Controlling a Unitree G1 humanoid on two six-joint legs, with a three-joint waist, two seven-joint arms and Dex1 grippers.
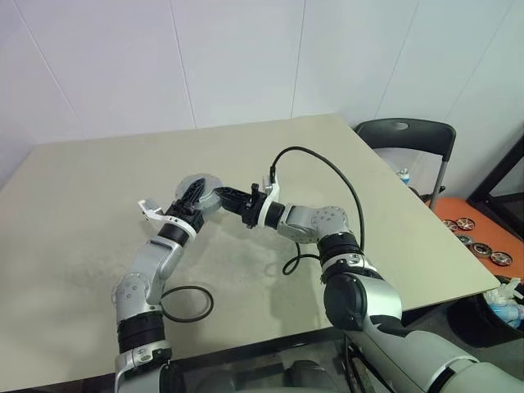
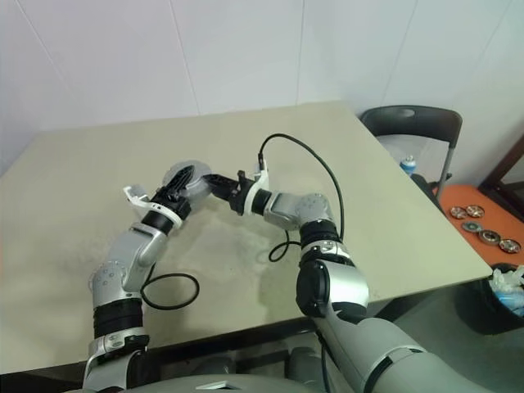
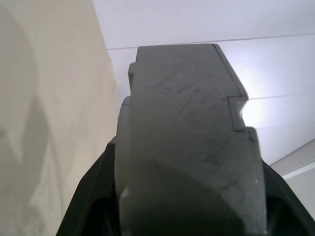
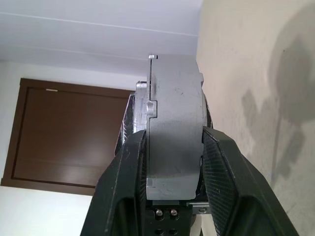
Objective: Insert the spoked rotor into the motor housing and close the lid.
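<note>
Two arms meet over the middle of a wide beige tabletop (image 1: 90,188), holding a round silver-grey assembly off its surface. The right gripper (image 1: 223,197) has its jaws clamped on the edge of the housing (image 4: 174,128), one black finger on each flat face, as the right wrist view shows. The left gripper (image 1: 190,199) reaches over the lid (image 1: 201,183) from the other side; its jaws press a dark grey edge in the left wrist view, though whether they truly grip cannot be told. A black cable loop (image 1: 187,304) lies on the tabletop near the front edge, beside the left arm. Past the right corner stands a black chair (image 1: 407,135). On an orange surface (image 2: 483,214) beyond it lie several small dark rotors (image 2: 479,228). A brown door (image 4: 69,135) shows behind the housing.
</note>
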